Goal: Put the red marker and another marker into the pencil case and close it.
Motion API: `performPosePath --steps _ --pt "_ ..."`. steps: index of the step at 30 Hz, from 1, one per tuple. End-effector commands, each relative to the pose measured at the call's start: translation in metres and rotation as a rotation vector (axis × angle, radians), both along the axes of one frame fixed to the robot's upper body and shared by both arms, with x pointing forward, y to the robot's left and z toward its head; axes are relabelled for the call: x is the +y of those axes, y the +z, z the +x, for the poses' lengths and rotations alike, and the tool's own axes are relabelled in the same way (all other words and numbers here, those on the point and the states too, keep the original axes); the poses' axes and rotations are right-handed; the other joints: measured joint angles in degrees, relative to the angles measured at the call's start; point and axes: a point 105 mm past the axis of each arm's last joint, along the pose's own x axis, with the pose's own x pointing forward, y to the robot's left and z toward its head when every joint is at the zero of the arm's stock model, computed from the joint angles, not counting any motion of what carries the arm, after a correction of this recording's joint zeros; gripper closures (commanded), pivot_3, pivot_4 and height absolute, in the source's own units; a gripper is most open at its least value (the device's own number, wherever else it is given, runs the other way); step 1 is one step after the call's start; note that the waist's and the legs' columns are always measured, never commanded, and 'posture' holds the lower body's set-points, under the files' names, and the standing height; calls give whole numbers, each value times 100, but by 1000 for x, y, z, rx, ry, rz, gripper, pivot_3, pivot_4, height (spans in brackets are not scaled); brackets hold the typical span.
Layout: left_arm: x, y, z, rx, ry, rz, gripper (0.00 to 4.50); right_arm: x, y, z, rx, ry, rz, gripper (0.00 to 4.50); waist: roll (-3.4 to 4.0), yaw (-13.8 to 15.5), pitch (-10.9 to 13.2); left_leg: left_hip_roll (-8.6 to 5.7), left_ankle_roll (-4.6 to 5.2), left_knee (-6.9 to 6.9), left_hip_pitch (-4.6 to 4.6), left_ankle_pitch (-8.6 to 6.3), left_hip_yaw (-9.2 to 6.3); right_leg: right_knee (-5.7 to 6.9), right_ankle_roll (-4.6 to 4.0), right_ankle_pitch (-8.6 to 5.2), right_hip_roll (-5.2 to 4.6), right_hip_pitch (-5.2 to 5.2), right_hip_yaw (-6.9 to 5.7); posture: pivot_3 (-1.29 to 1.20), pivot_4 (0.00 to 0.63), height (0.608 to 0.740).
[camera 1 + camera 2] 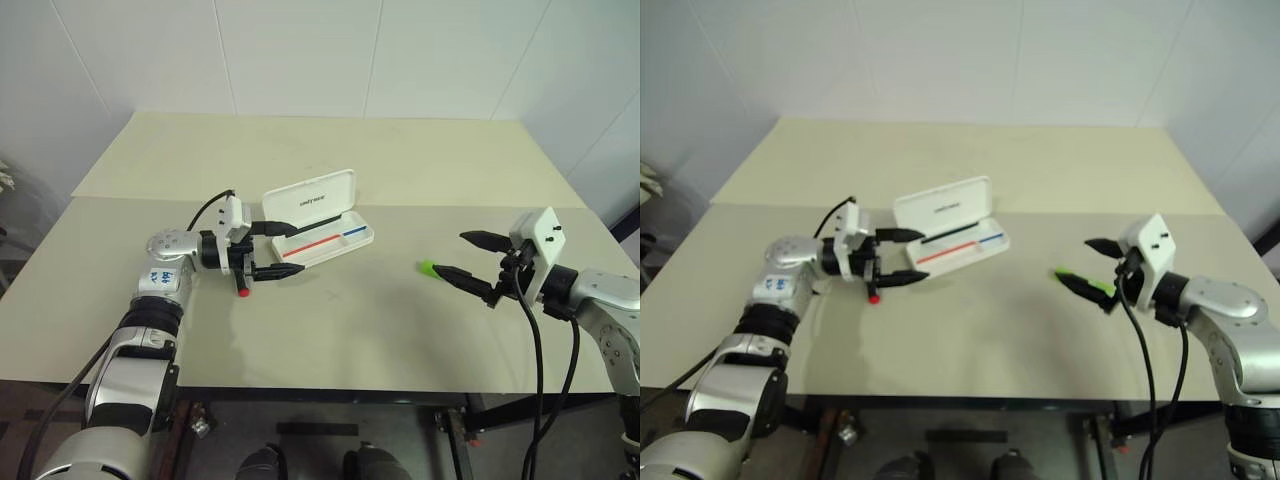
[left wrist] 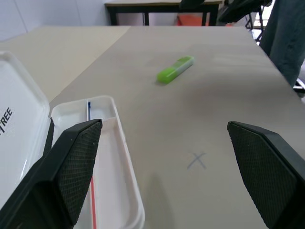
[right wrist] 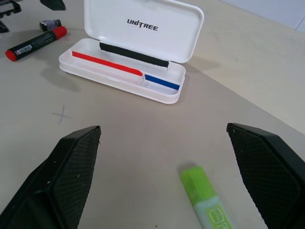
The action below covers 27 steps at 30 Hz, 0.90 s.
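While left gripper [image 1: 268, 250] overlaps it, red marker [image 3: 34, 43] seemingly unheld.

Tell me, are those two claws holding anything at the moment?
No. The left gripper and the right gripper are both open and empty. The red marker and the green marker lie loose on the table.

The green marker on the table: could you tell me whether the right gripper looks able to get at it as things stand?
Probably yes. The green marker lies alone on bare table just ahead of the open right gripper, between its spread fingers in the wrist view, with nothing between them.
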Motion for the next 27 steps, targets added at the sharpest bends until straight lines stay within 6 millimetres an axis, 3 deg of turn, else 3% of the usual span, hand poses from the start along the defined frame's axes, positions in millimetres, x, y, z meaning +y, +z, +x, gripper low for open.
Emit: performPosePath --steps 1,14,27 --pt "-8 7 10 -27 26 30 22 4 11 -2 -65 -5 16 0 0 1 0 0 0 0 -1 0 0 0 0 0 0 -1 0 0 150 740" --pt "-23 2 16 78 -27 84 22 -3 -13 -24 -53 -125 73 0 0 3 0 -1 0 -1 -9 0 5 -7 3 1 6 -7 -2 0 150 740" --pt "-22 -14 19 130 -2 222 22 -4 -21 -27 -60 -173 102 0 -1 -1 0 1 -1 3 -3 0 6 9 3 0 9 -8 8 0 150 740"
